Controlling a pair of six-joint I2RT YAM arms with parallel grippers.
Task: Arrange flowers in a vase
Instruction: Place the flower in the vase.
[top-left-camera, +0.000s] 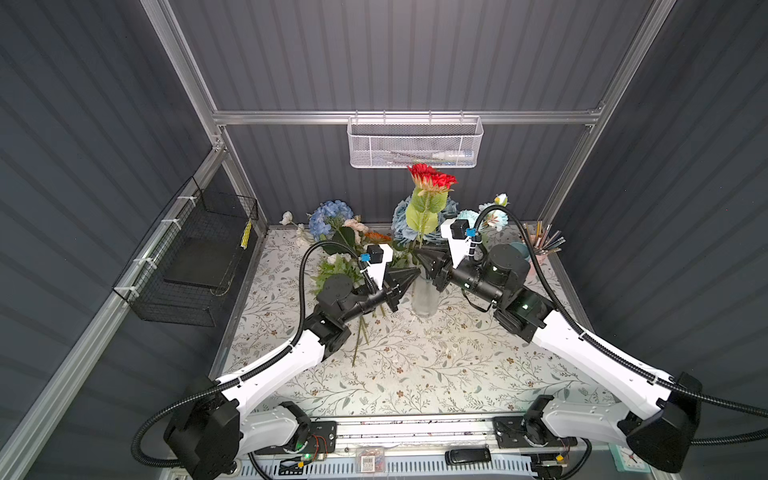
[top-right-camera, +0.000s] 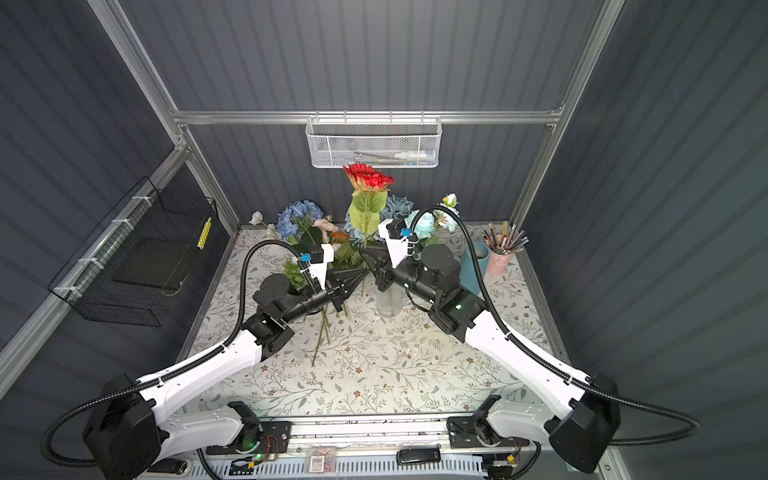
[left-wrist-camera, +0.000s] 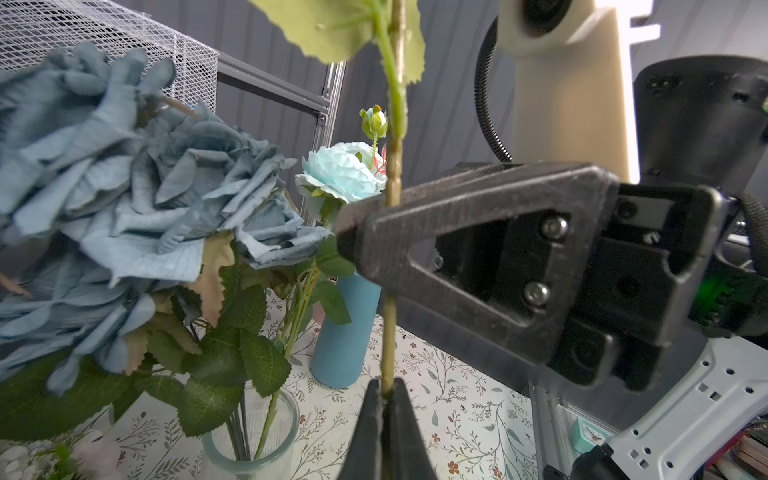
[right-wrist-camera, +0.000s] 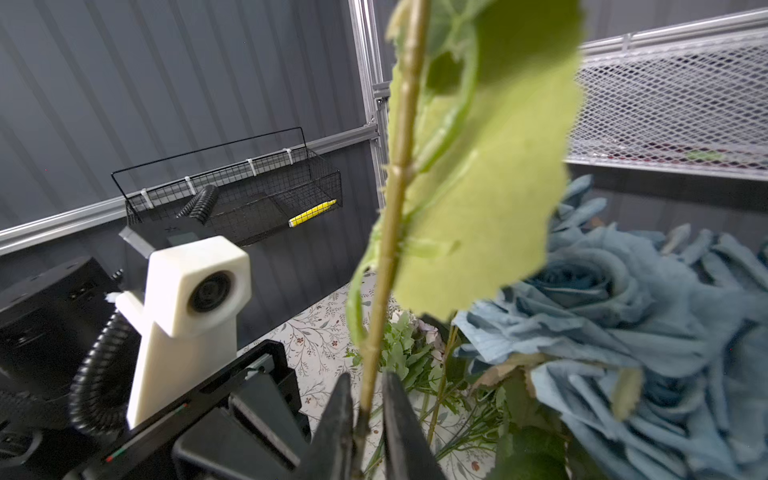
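Observation:
A red sunflower (top-left-camera: 432, 176) (top-right-camera: 368, 176) stands upright on a long yellow-green stem (left-wrist-camera: 390, 324) (right-wrist-camera: 395, 199), over a clear glass vase (top-left-camera: 424, 297) (top-right-camera: 389, 301). My left gripper (top-left-camera: 417, 272) (left-wrist-camera: 386, 388) is shut on the stem low down. My right gripper (top-left-camera: 417, 253) (right-wrist-camera: 368, 386) is closing on the same stem just above it, jaws not yet shut against it. Dusty-blue roses (left-wrist-camera: 145, 187) (right-wrist-camera: 623, 299) stand in the glass vase (left-wrist-camera: 291, 411). The stem's lower end is hidden behind the grippers.
More flowers lie at the back left, among them a blue hydrangea (top-left-camera: 330, 216) (top-right-camera: 299, 216). A blue cylinder vase (top-right-camera: 478, 266) (left-wrist-camera: 345, 332) with pale blue blooms and a pink pencil cup (top-right-camera: 500, 259) stand at the back right. A white mesh basket (top-left-camera: 415, 145) hangs behind.

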